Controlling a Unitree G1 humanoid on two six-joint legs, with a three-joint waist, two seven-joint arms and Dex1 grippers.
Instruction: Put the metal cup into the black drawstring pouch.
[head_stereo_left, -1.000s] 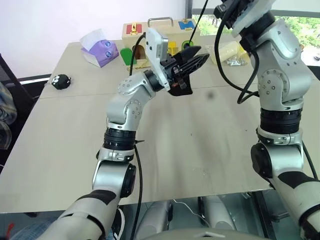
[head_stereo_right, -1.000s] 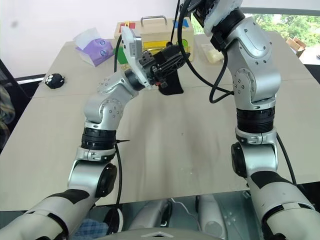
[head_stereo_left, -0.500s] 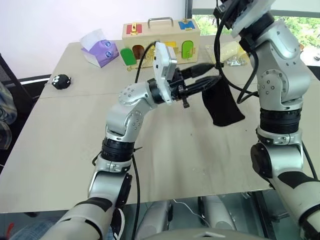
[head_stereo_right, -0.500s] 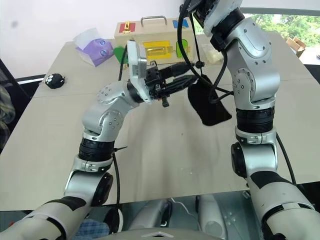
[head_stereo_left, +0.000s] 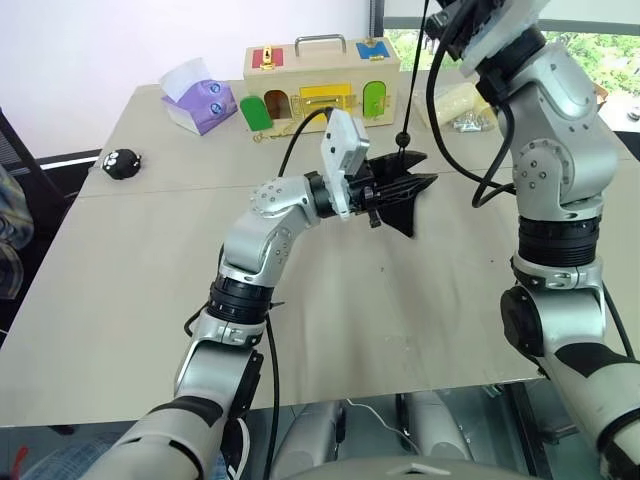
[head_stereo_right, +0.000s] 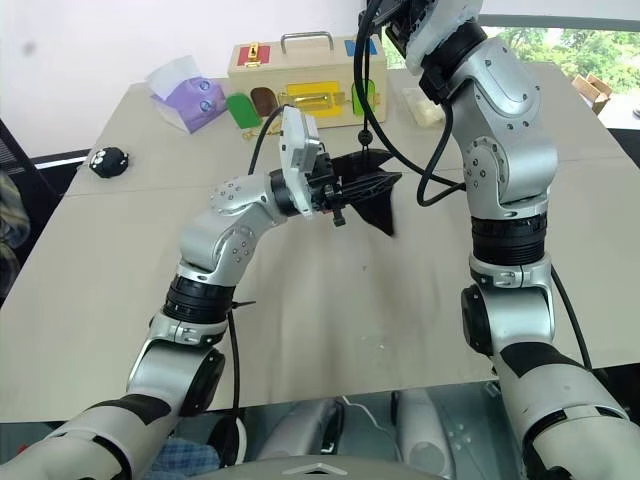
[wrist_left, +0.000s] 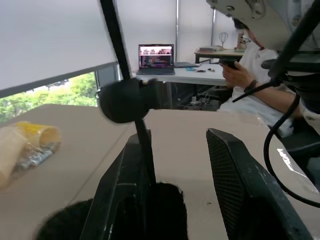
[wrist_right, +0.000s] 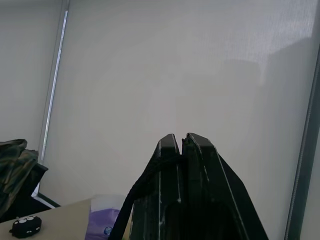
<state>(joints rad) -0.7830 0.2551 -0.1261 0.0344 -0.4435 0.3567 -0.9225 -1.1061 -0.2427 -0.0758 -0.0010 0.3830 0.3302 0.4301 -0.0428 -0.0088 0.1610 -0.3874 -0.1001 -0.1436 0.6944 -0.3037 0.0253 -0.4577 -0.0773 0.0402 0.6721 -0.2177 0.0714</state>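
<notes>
over the middle of the desk (head_stereo_left: 120, 300), we have the black drawstring pouch (head_stereo_left: 402, 205) hanging in the air between both hands.

our right hand (wrist_right: 181, 145) is raised high, fingers pressed together on a thin black cord; the cord drops with a round bead on it toward the pouch mouth. our left hand (head_stereo_left: 405, 185) reaches across level, its fingers (wrist_left: 240, 175) partly apart and worked in at the pouch's top edge, apparently spreading it. we cannot find the metal cup; whether it sits inside the pouch we cannot tell. we judge the step as opening or holding the pouch mouth. next move calls for keeping the mouth wide and steady, and locating the cup. far side of desk: wooden latch box (head_stereo_left: 322, 75), purple tissue pack (head_stereo_left: 200, 100), small black spotted thing (head_stereo_left: 122, 162).
</notes>
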